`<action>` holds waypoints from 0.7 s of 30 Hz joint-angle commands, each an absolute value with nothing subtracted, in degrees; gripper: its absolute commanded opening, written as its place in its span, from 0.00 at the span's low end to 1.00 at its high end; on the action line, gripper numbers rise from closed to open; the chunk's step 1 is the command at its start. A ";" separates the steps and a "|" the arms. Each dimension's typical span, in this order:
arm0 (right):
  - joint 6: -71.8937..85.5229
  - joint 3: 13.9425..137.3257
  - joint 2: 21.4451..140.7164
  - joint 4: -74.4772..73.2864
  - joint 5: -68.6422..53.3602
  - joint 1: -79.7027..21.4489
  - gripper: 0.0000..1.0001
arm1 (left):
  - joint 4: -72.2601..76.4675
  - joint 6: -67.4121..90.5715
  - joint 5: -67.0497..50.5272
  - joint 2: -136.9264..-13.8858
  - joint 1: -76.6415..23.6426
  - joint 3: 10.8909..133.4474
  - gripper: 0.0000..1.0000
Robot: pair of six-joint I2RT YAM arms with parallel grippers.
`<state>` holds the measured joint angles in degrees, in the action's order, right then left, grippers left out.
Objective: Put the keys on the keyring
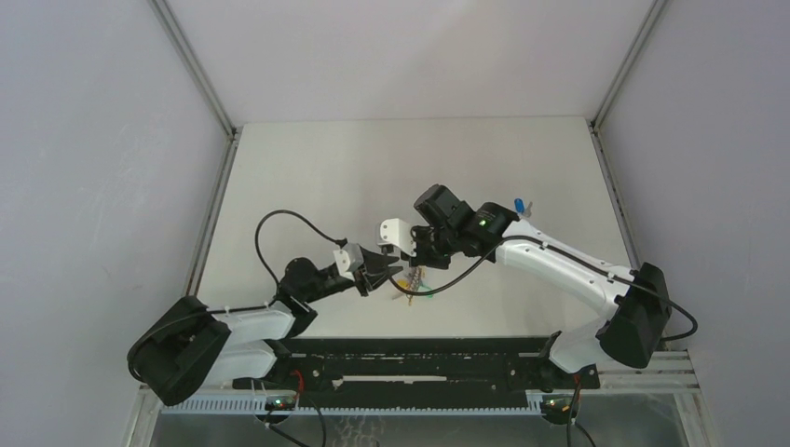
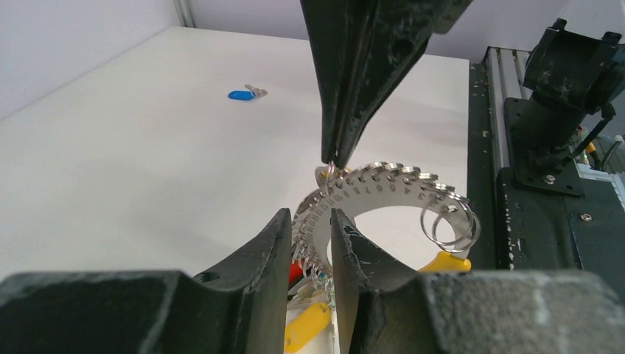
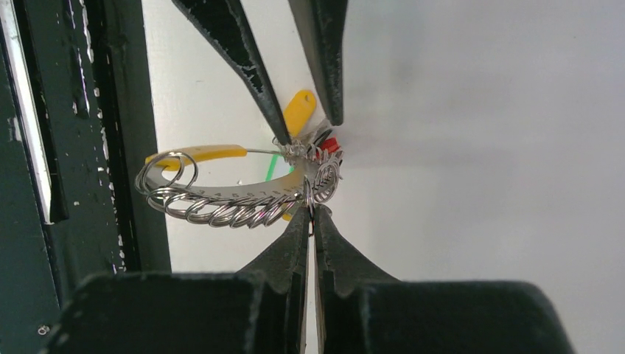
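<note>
Both claws met at the keyring, above the middle of the table. The left gripper was part open at its curved, stamped silver band. The right gripper was pressed together on a thin wire loop. The blue-capped key lay far right amid bare white tabletop.

— Where can I get through?
— I see the far table open, only the blue key lying far right. Middle is tight (left gripper and right gripper meet at the keyring). The rail walls my near edge.
</note>
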<state>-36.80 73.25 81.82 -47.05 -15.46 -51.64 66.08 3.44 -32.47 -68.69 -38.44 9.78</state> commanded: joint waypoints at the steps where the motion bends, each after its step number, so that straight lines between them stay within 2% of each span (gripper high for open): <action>1: -38.70 75.87 82.16 -46.58 -14.64 -52.57 0.00 | 69.63 2.55 -30.48 -67.31 -37.97 12.66 0.30; 21: -38.72 75.85 82.05 -45.39 -15.36 -53.28 0.00 | 71.59 3.47 -35.03 -73.70 -39.44 15.61 0.30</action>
